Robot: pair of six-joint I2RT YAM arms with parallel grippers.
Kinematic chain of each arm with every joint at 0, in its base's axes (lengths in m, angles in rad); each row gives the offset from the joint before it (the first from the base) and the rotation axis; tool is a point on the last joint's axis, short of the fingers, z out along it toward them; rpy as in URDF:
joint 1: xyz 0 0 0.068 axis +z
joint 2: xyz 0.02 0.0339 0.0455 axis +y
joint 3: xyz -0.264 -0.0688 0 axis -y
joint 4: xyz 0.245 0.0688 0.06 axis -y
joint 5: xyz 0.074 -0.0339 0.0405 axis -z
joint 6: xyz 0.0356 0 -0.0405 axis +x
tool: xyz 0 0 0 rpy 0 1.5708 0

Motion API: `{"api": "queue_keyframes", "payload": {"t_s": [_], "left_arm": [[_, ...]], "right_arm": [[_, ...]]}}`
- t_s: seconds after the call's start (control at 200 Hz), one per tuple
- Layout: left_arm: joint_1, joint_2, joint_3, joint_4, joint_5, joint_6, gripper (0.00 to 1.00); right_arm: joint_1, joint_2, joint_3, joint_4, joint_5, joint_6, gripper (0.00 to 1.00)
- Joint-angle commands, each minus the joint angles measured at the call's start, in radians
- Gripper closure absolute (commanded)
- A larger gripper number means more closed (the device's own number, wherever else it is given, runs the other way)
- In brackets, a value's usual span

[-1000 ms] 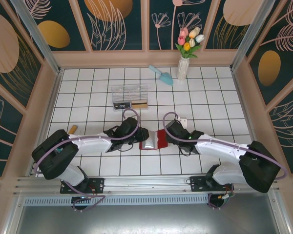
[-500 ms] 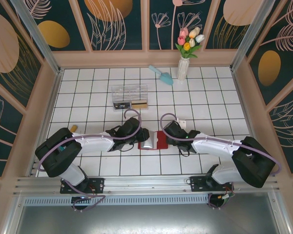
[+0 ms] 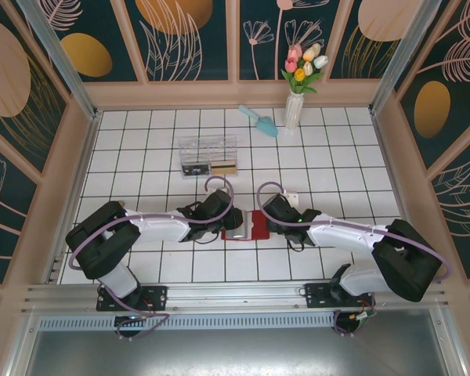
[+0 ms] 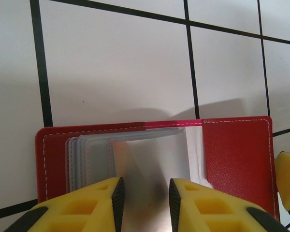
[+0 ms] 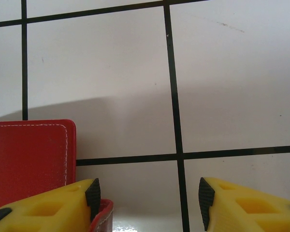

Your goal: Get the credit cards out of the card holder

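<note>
Since a second earlier, the left tool [image 3: 227, 220] had slid right onto the card holder [image 3: 256, 225], which lay open on the white-tiled table [image 3: 141, 168] between both arms. Its jaws stood slightly apart over a fan of frosted plastic sleeves [image 4: 96, 154], pinching nothing visible. Opposite, the right tool [image 5: 147, 193] gaped wide at the stitched red cover's corner. Behind stood one clear box [image 3: 208, 145], one teal scoop [image 3: 258, 119] and one tulip vase [image 3: 294, 110].
</note>
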Motion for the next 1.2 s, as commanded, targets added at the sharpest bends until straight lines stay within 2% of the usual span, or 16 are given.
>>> {"api": "queue_keyframes", "payload": {"t_s": [0.0,0.26,0.51,0.601,0.731,0.856,0.976,1.126,1.191], "left_arm": [[-0.006,-0.038,-0.004,0.013,0.006,0.026,0.65],[-0.012,0.063,0.022,0.2,0.207,0.005,0.62],[-0.026,0.097,0.071,0.231,0.24,0.01,0.62],[-0.026,0.083,0.064,0.221,0.225,0.014,0.62],[-0.026,-0.024,0.049,0.151,0.146,0.037,0.62],[-0.025,-0.104,0.04,0.051,0.045,0.066,0.63],[-0.021,-0.148,0.032,-0.024,-0.036,0.094,0.63],[-0.004,-0.137,0.012,-0.045,-0.045,0.112,0.63],[0.002,-0.124,0.006,-0.042,-0.041,0.114,0.63]], "right_arm": [[0.008,-0.005,-0.007,0.018,-0.004,0.018,0.42],[0.01,-0.022,-0.01,0.027,-0.005,0.015,0.4],[0.012,-0.092,-0.005,0.003,0.002,0.024,0.38],[0.017,-0.133,-0.001,0.014,-0.018,0.016,0.37],[0.019,-0.14,-0.001,0.047,-0.061,-0.002,0.37],[0.018,-0.087,-0.004,0.052,-0.062,0.003,0.52],[0.018,-0.043,-0.005,0.038,-0.072,0.024,0.53],[0.019,-0.033,-0.017,0.01,-0.073,0.055,0.55],[0.02,-0.037,-0.023,0.003,-0.078,0.061,0.64]]}}
